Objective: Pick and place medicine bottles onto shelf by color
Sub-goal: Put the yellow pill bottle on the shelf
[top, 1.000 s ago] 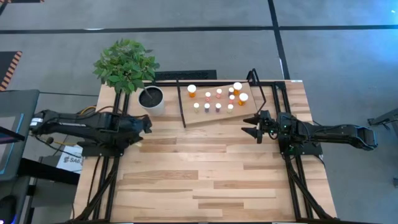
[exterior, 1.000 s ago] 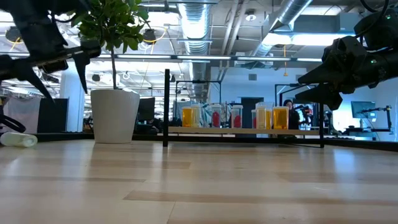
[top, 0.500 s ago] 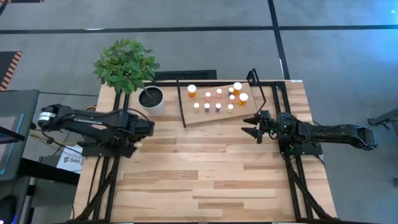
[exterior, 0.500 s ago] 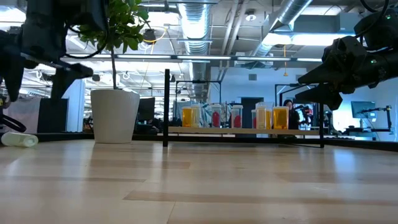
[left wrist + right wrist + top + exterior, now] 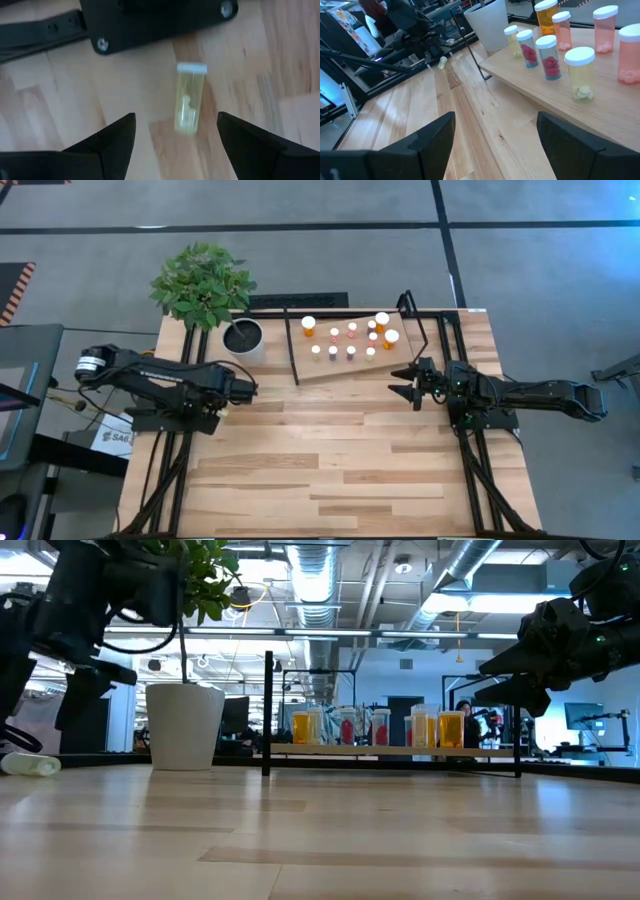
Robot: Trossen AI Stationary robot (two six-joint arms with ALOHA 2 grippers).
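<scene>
1. Left gripper [image 5: 175,132] over the table's left side, pointed down, fingers spread wide, nothing between them.
2. A pale bottle [image 5: 190,98] lies on its side on the planks under that gripper, white cap toward the arm's black base.
3. Right gripper [image 5: 405,383] hovers just beside the shelf [image 5: 345,365], fingers apart, empty.
4. Eleven bottles [image 5: 351,333] stand upright on the shelf: orange, red, pale.
5. Plant pot [image 5: 243,337] left of the shelf.
</scene>
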